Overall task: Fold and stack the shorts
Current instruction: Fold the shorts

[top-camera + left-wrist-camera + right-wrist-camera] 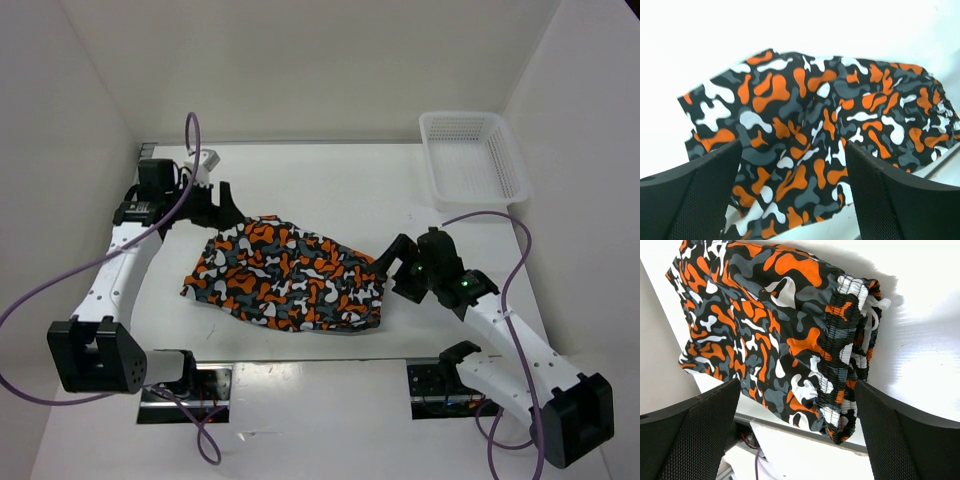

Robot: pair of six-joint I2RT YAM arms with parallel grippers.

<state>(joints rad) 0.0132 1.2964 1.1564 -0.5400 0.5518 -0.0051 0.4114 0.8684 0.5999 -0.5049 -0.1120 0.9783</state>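
Observation:
The camouflage shorts [290, 275] lie folded flat in the middle of the table, waistband toward the right. My left gripper [222, 205] is open and empty, hovering just off their far left corner. In the left wrist view the shorts [815, 120] fill the space beyond the fingers [705, 195]. My right gripper [392, 260] is open and empty, just off the waistband end. In the right wrist view the elastic waistband [845, 350] and white drawstring lie between and beyond the fingers [905, 440].
A white plastic mesh basket [473, 160] stands at the far right corner of the table. White walls enclose the table on the left, back and right. Purple cables loop from both arms. The shorts' near edge lies close to the table's front edge [320, 362].

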